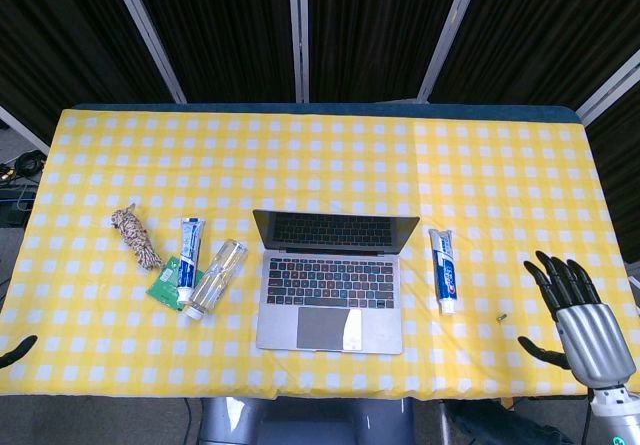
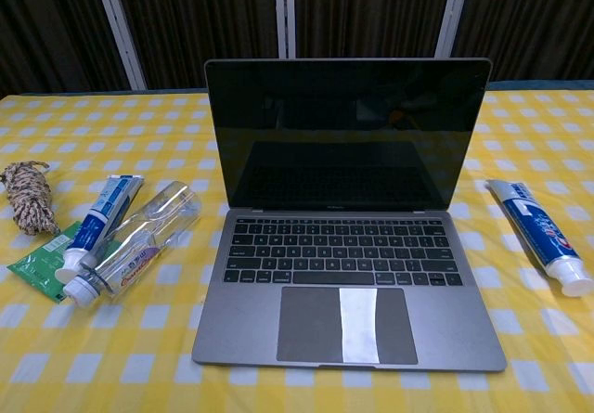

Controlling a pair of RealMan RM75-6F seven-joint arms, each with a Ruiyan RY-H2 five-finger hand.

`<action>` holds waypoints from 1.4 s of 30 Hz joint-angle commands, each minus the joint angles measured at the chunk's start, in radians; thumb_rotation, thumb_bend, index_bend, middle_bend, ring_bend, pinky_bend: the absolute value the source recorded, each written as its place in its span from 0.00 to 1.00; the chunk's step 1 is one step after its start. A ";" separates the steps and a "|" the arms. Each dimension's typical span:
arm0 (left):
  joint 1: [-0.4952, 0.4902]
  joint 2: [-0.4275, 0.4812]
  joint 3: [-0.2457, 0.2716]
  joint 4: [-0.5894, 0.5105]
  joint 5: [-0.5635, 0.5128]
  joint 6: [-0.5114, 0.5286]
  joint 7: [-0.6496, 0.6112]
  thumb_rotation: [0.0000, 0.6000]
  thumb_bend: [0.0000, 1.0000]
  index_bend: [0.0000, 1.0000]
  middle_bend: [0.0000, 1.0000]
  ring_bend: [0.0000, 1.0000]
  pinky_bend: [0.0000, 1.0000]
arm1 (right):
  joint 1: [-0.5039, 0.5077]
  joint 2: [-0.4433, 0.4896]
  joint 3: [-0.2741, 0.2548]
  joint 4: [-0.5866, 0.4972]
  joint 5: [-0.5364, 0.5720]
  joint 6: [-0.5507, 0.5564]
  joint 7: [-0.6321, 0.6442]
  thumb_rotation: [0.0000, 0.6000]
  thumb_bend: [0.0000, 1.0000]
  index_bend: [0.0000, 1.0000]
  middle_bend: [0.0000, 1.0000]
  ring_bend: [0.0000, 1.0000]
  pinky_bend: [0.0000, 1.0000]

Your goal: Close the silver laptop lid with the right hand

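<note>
The silver laptop (image 1: pixel 332 285) (image 2: pixel 345 246) stands open at the table's middle, its dark screen upright and facing me. My right hand (image 1: pixel 580 317) hovers over the near right corner of the table, fingers spread and holding nothing, well to the right of the laptop. Only a dark fingertip of my left hand (image 1: pixel 16 351) shows at the lower left edge of the head view. Neither hand appears in the chest view.
A toothpaste tube (image 1: pixel 445 270) (image 2: pixel 541 234) lies right of the laptop, and a tiny brass object (image 1: pixel 502 317) sits past it. Left of the laptop lie a clear bottle (image 1: pixel 214 278), another toothpaste tube (image 1: pixel 189 257), a green packet (image 1: pixel 165 287) and a rope bundle (image 1: pixel 136 236).
</note>
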 commanded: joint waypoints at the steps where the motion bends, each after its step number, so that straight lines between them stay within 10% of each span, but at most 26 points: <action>1: -0.007 -0.002 -0.005 -0.002 -0.014 -0.015 0.006 1.00 0.00 0.00 0.00 0.00 0.00 | 0.085 0.019 0.053 0.014 0.035 -0.088 0.055 1.00 0.45 0.00 0.00 0.00 0.00; 8: -0.031 -0.020 -0.019 -0.001 -0.065 -0.070 0.043 1.00 0.00 0.00 0.00 0.00 0.00 | 0.311 0.029 0.157 0.045 0.100 -0.344 0.234 1.00 0.99 0.00 0.00 0.00 0.00; 28: -0.062 -0.032 -0.035 0.016 -0.131 -0.139 0.045 1.00 0.00 0.00 0.00 0.00 0.00 | 0.679 0.003 0.250 -0.013 0.439 -0.841 0.302 1.00 1.00 0.06 0.06 0.00 0.00; 42: -0.064 -0.032 -0.032 0.017 -0.130 -0.143 0.042 1.00 0.00 0.00 0.00 0.00 0.00 | 0.741 0.017 0.239 -0.045 0.578 -0.897 0.251 1.00 1.00 0.18 0.22 0.15 0.17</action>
